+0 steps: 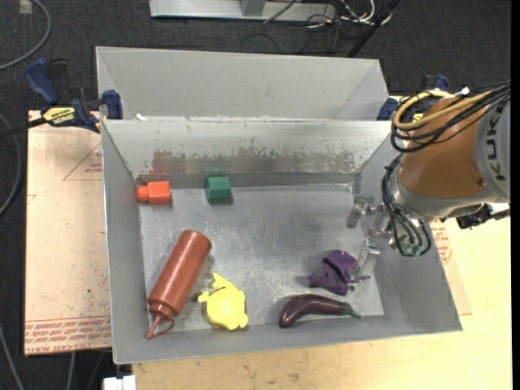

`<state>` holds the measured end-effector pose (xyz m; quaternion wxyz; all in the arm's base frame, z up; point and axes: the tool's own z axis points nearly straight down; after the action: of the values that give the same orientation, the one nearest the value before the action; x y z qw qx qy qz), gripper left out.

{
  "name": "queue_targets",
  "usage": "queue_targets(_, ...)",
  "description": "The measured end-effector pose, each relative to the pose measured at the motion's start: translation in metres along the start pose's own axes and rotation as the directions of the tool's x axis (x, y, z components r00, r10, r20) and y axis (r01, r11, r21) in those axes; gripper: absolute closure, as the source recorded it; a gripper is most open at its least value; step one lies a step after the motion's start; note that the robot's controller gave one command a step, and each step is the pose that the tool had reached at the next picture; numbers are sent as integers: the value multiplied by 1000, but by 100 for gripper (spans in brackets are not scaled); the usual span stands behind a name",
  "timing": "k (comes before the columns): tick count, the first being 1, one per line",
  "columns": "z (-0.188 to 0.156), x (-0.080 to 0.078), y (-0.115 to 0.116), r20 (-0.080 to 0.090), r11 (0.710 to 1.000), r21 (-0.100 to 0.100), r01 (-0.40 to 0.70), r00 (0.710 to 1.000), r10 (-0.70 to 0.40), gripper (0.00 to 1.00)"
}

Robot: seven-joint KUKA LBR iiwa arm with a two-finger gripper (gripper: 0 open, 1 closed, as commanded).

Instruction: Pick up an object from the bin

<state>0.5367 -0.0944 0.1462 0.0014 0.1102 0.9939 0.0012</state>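
Nearest us an eggplant, behind it a purple toy we judge light, soft, best pinched mid-body; gripper beside it, spread we cannot tell.

Your arm comes in from the right of the camera view. Its last link is wrapped in an orange cover that sits high on that side. Yellow and black cables loop over the top of the cover, and a smaller dark bundle hangs under its lower left edge. From there the wrist points down and to the left. Your gripper, a slim metal assembly, hangs low at its end, lower right of centre.
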Motion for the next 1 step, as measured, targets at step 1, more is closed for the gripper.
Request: queue_targets(1,20,7,-6,0,1000,0,-29,1000,29,0)
